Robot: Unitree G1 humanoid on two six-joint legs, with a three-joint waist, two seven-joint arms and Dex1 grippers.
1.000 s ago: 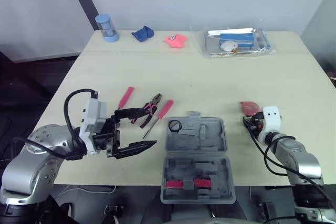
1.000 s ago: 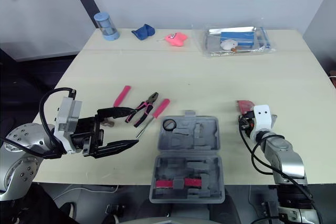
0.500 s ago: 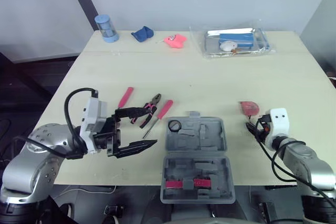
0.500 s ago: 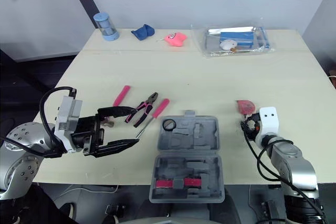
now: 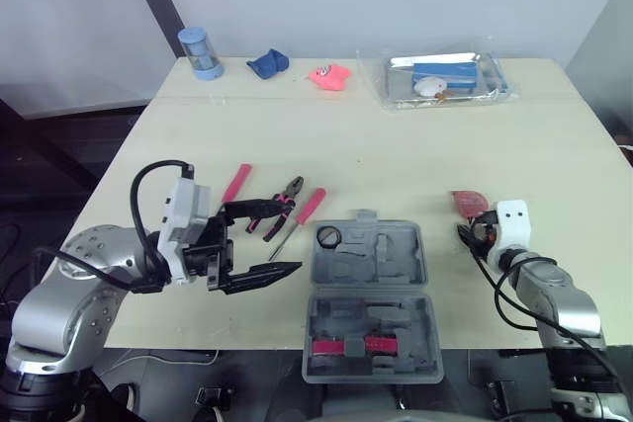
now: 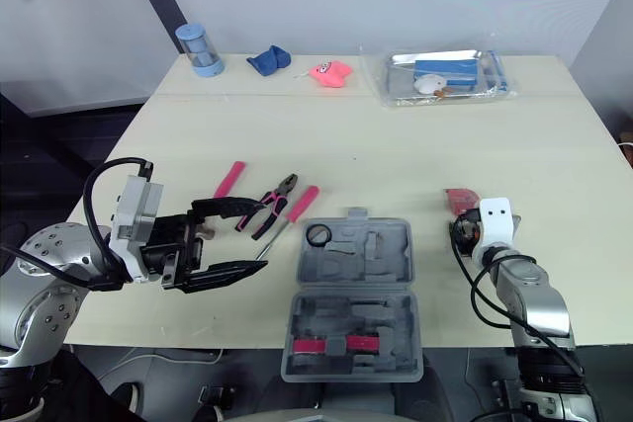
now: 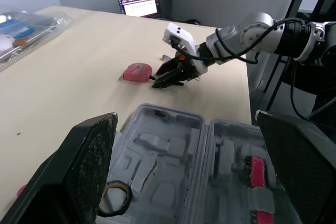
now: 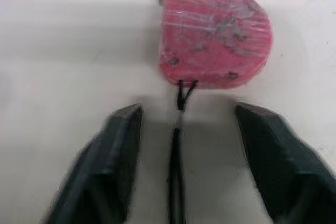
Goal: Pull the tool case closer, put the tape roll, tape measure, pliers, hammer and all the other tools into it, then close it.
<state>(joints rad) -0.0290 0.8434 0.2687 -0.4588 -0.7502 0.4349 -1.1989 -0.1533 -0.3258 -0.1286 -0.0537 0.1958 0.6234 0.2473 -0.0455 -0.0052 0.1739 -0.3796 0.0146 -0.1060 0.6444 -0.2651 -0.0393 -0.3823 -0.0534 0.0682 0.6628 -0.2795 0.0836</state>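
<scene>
Most of the packing is waiting to be done, as I am judging it. The tool case [image 5: 371, 294] is lying open near the front edge of the surface [image 5: 396, 135], between my two arms, so I am counting the pull as finished. The tape roll [image 5: 329, 236] is sitting in a far corner pocket of the case, on my left side.

Everything else still to be packed is lying outside. The tape measure [image 8: 215, 38] is resting on the surface to the right of the case, apart from it. The pliers [image 5: 282, 205], a pink-handled screwdriver [image 5: 305, 212] and another pink handle [image 5: 236, 184] are lying to the left of the case. Whether that last one is the hammer I cannot tell. After those, the lid is waiting to be shut.

My left arm is reaching across the surface from the left. The left tool [image 5: 285, 236] is gaping wide and carrying nothing, pointing toward the case, with its far finger close by the pliers' handles.

My right arm is bending in from the right edge. The right tool [image 8: 186, 129] is hanging low, fingers spread and gripping nothing. Its tips are stopping just short of the tape measure, whose black cord is running between them.
</scene>
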